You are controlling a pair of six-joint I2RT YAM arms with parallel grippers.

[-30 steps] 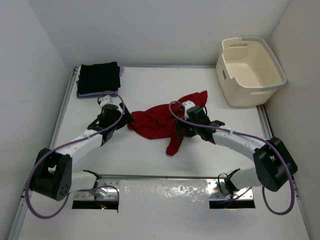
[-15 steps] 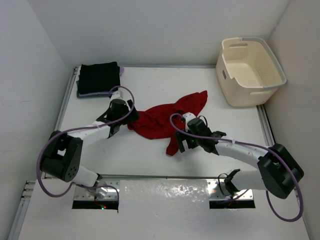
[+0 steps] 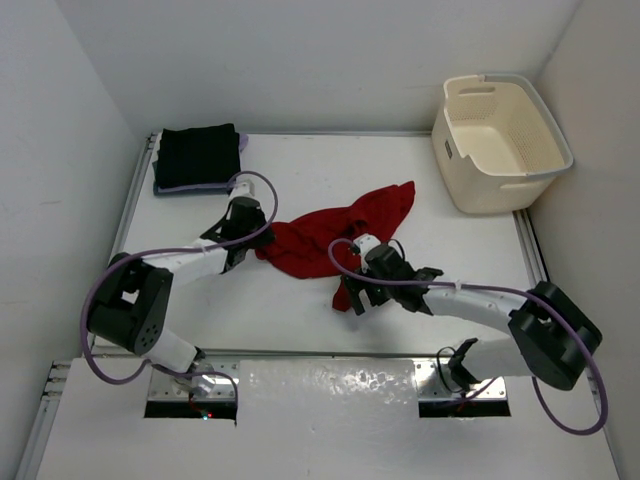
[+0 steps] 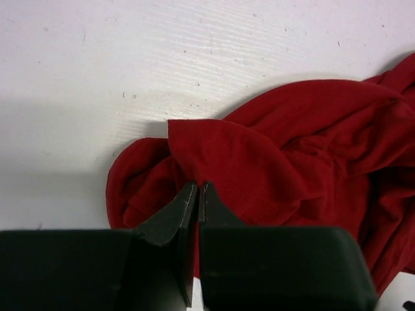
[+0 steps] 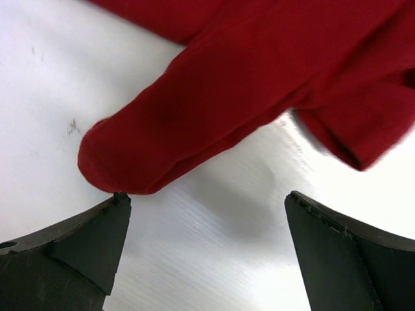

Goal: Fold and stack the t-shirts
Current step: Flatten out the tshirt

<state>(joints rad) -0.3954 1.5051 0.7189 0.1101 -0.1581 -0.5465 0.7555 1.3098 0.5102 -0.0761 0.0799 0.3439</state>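
Note:
A crumpled red t-shirt [image 3: 318, 238] lies mid-table. My left gripper [image 3: 259, 241] is at its left edge, and in the left wrist view its jaws [image 4: 198, 188] are shut on a fold of the red cloth [image 4: 279, 149]. My right gripper [image 3: 351, 299] hovers open at the shirt's lower dangling end. In the right wrist view that rounded red end [image 5: 220, 91] sits just beyond the left fingertip [image 5: 120, 197], with bare table between the jaws. A folded black t-shirt [image 3: 198, 154] rests on a lavender one [image 3: 178, 188] at the back left.
A cream laundry basket [image 3: 500, 150] stands at the back right corner. White walls close in on the table's left, back and right. The arm bases and a metal rail [image 3: 320, 355] run along the near edge.
The left gripper reached to the shirt's left edge and shut on it. The right gripper slid down and left along the shirt to its lower end, staying open.

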